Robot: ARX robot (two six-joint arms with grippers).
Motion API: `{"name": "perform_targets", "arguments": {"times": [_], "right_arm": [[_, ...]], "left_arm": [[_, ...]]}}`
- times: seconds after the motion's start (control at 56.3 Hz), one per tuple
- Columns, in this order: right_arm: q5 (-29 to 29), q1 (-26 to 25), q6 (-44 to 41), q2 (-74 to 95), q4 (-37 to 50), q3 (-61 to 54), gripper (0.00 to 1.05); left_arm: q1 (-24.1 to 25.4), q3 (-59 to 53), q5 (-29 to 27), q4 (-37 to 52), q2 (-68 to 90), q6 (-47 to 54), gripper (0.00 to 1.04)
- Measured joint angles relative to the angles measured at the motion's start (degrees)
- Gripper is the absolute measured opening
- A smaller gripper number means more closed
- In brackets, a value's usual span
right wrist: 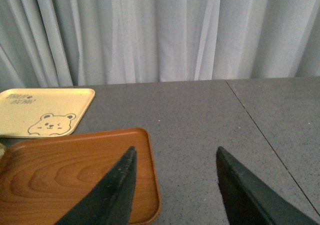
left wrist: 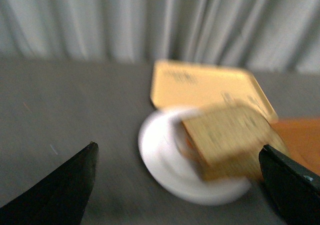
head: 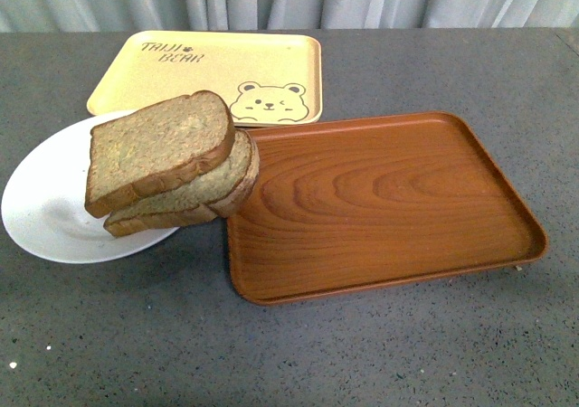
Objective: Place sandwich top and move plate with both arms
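Observation:
The sandwich top (head: 158, 149), a squarish brown wholemeal slice, lies on a rounder-ended slice (head: 217, 185), stacked on the white plate (head: 45, 203) at the left; the stack overhangs the plate's right rim. The left wrist view is blurred; it shows the plate (left wrist: 160, 155) and the sandwich (left wrist: 230, 140) ahead of my open left gripper (left wrist: 177, 155), apart from both. My open right gripper (right wrist: 175, 155) hovers over the table by the wood-grain tray's corner. Neither arm shows in the front view.
A brown wood-grain tray (head: 380, 203) lies right of the plate, also in the right wrist view (right wrist: 65, 170). A yellow bear-print tray (head: 217, 72) sits behind, near a grey curtain. The tabletop is grey.

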Motion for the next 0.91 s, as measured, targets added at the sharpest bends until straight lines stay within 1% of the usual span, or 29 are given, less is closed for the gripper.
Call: {"name": "perform_targets", "arguments": {"times": [0.036, 0.053, 0.071, 0.107, 0.142, 0.178, 0.213, 0.284, 0.355, 0.426, 0.568, 0.692, 0.905], "right_arm": [[-0.1, 0.0, 0.0, 0.0, 0.0, 0.0, 0.59], [-0.1, 0.0, 0.0, 0.0, 0.0, 0.0, 0.6], [-0.1, 0.0, 0.0, 0.0, 0.0, 0.0, 0.64], [-0.1, 0.0, 0.0, 0.0, 0.0, 0.0, 0.69], [-0.1, 0.0, 0.0, 0.0, 0.0, 0.0, 0.74], [-0.1, 0.0, 0.0, 0.0, 0.0, 0.0, 0.81], [-0.1, 0.0, 0.0, 0.0, 0.0, 0.0, 0.88], [-0.1, 0.0, 0.0, 0.0, 0.0, 0.0, 0.97], [-0.1, 0.0, 0.0, 0.0, 0.0, 0.0, 0.95], [-0.1, 0.0, 0.0, 0.0, 0.0, 0.0, 0.96], [-0.1, 0.0, 0.0, 0.0, 0.0, 0.0, 0.96], [-0.1, 0.0, 0.0, 0.0, 0.0, 0.0, 0.96], [-0.1, 0.0, 0.0, 0.0, 0.0, 0.0, 0.96]], "left_arm": [[-0.9, 4.6, 2.4, -6.6, 8.2, -5.2, 0.96], [-1.6, 6.3, 2.9, -7.8, 12.1, -8.5, 0.96], [-2.0, 7.1, 2.9, -7.9, 13.9, -9.1, 0.96], [-3.2, 9.0, 2.6, -7.2, 19.0, -13.1, 0.96], [-4.5, 11.3, 2.6, -4.6, 25.0, -16.5, 0.96], [-5.1, 12.7, 2.6, -2.4, 29.0, -18.2, 0.96], [-5.3, 14.1, 2.7, 0.4, 33.8, -19.6, 0.96], [-4.4, 15.1, 2.6, 4.3, 40.2, -21.6, 0.96], [-2.1, 15.3, 2.4, 9.0, 46.9, -22.8, 0.96], [0.7, 15.7, 1.3, 14.5, 55.5, -22.1, 0.96], [4.5, 18.2, 0.0, 22.6, 68.9, -22.2, 0.96], [5.0, 20.3, 0.0, 27.3, 76.9, -24.3, 0.96], [4.5, 21.3, -1.4, 31.1, 84.2, -27.8, 0.96]]}}
